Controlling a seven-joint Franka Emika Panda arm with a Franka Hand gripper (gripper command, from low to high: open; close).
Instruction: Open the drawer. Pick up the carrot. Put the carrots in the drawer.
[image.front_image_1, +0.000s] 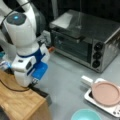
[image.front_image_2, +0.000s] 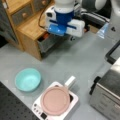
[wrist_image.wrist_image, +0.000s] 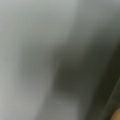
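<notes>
The gripper (image.front_image_2: 65, 35) hangs low over the open drawer (image.front_image_2: 48, 42) of the wooden-topped cabinet (image.front_image_2: 30, 28) in a front view; whether its jaws are wide or narrow cannot be told, as the arm's body hides them. A small orange bit, perhaps the carrot (image.front_image_2: 45, 35), shows at the drawer's cabinet end. A teal bowl (image.front_image_2: 27, 79) sits on the grey worktop (image.front_image_2: 75, 60), close to a pink pan on a white hot plate.
</notes>
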